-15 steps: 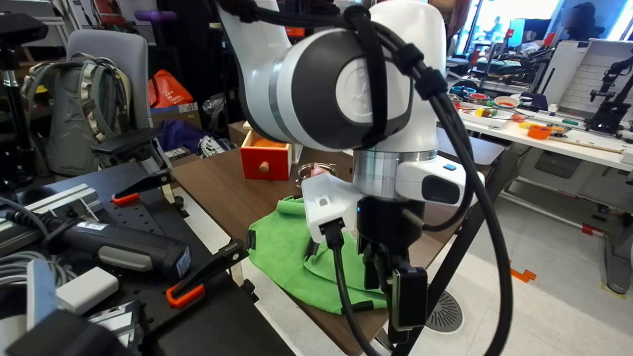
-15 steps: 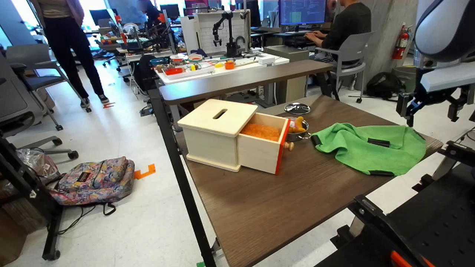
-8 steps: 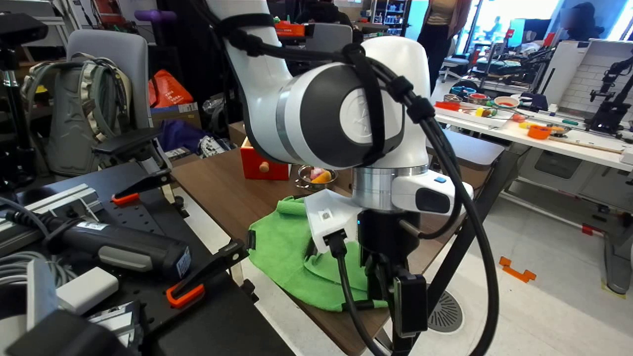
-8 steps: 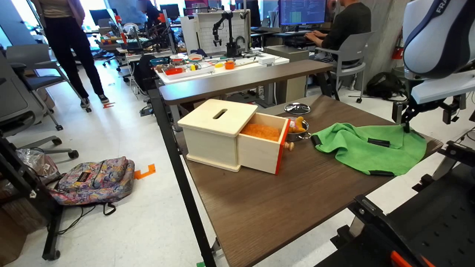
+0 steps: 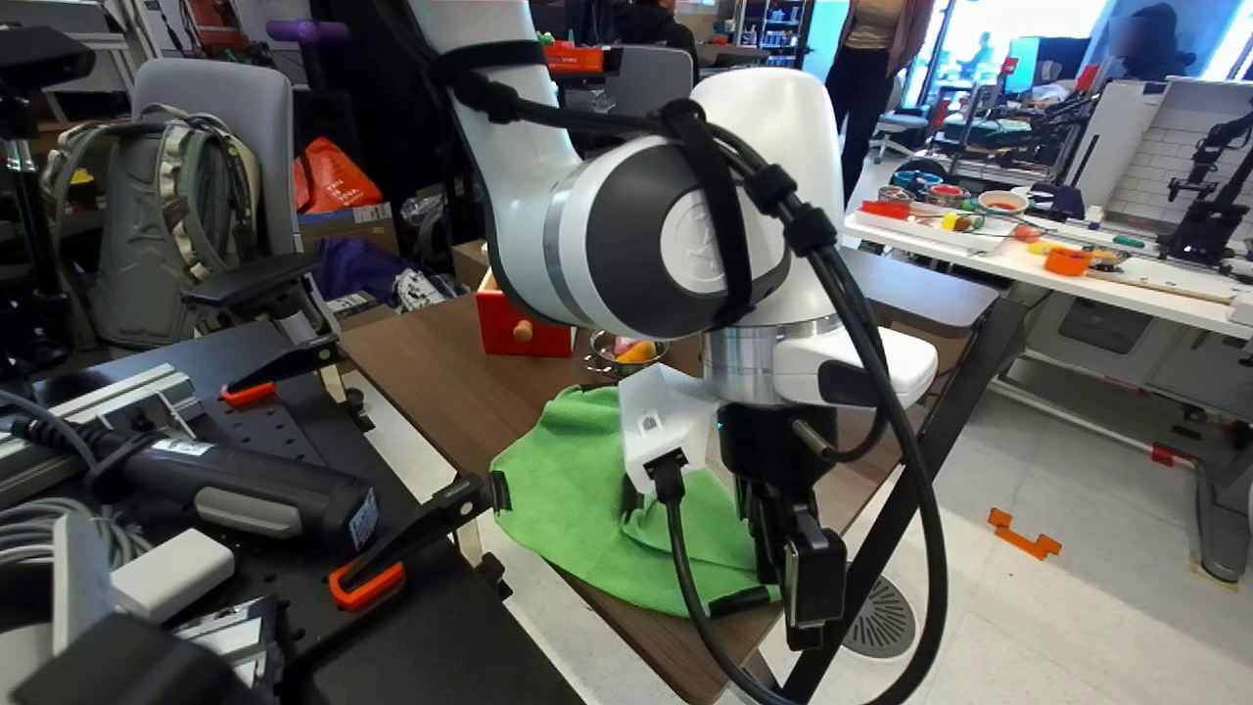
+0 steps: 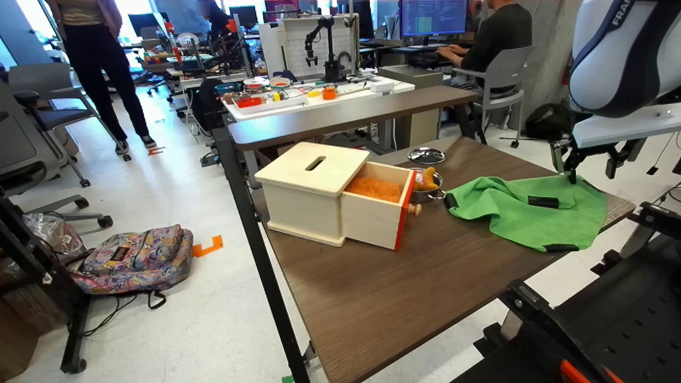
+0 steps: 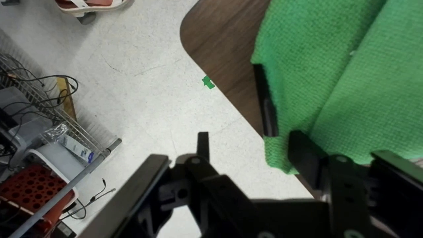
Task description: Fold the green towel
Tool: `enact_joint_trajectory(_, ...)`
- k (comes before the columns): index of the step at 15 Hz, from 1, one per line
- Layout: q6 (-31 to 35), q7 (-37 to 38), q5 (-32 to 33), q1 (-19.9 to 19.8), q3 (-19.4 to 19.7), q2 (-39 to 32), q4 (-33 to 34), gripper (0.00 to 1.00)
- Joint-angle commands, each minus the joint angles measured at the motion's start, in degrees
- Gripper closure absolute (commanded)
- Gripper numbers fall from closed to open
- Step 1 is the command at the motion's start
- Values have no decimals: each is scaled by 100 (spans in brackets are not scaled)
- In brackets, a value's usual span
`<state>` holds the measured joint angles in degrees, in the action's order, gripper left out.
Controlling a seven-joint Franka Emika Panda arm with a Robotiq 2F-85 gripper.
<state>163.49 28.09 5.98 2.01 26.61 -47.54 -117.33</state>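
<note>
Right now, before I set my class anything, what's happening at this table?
A Franka arm is working on a green towel on a wood-grain table. Its claw is open, straddling the towel's edge, so nothing is gripped yet. The towel lies wrinkled, not neatly folded. Also on the table are a wooden box with its red-fronted drawer pulled out, and a small metal pot with a lid lying nearby.

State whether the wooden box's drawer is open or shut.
Open: in an exterior view, the red-fronted drawer juts from the wooden box, orange contents showing.

Bright light, overexposed windows (image 5: 1062, 18), glare on raised shelf (image 6: 271, 126), tool (image 7: 251, 140) blurred
</note>
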Motion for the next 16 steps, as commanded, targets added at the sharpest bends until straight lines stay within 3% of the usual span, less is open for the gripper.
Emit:
enact_joint_trajectory(1, 354, 69, -309, 137, 97, -259, 125, 66)
enact_joint_trajectory(6, 407, 28, -520, 153, 85, -288, 171, 100)
enact_joint_trajectory(11, 114, -119, -743, -15, -53, 8, 168, 100)
enact_joint_trajectory(16, -39, -236, -734, 5, 49, 632, -175, 100)
